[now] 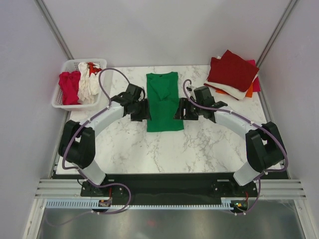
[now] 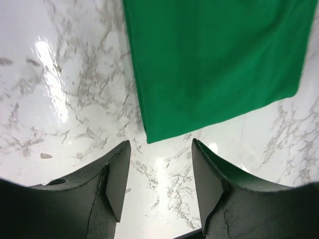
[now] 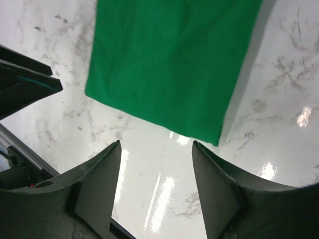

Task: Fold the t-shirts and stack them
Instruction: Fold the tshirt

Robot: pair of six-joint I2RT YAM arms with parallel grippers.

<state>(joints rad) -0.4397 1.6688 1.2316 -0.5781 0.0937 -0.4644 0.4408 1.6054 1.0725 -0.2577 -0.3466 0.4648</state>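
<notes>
Green t-shirt [image 1: 162,102] lies flat mid-table [image 1: 199,144], collar at the far end, hem toward the arm bases. The two arms flank it symmetrically: left gripper [image 1: 143,110] just beside its left edge, right gripper [image 1: 179,108] just beside its right edge, both at approx the lower half of the cloth. My read is that this mirrored stance is there so each side can take a hem corner and carry it up toward the collar together, which keeps the fold square.

Left gripper [image 2: 159,149]: fingers spread apart, nothing btwn them, bare marble below and the shirt's near corner just ahead. Right gripper [image 3: 156,147]: likewise spread and empty, the other hem corner just ahead of it.

The shirt itself is bright green w/ the sleeves tucked in, so it reads as a long narrow rectangle. Side edges are straight, a few soft creases sit around the chest, and the hem lies flat on the marble.

Far right, a finished pile – dark red shirt [image 1: 232,69] on top, white, orange and magenta edges showing beneath. Far left, the basket [image 1: 57,102] holds unfolded shirts – so I judge the job is partway through.
</notes>
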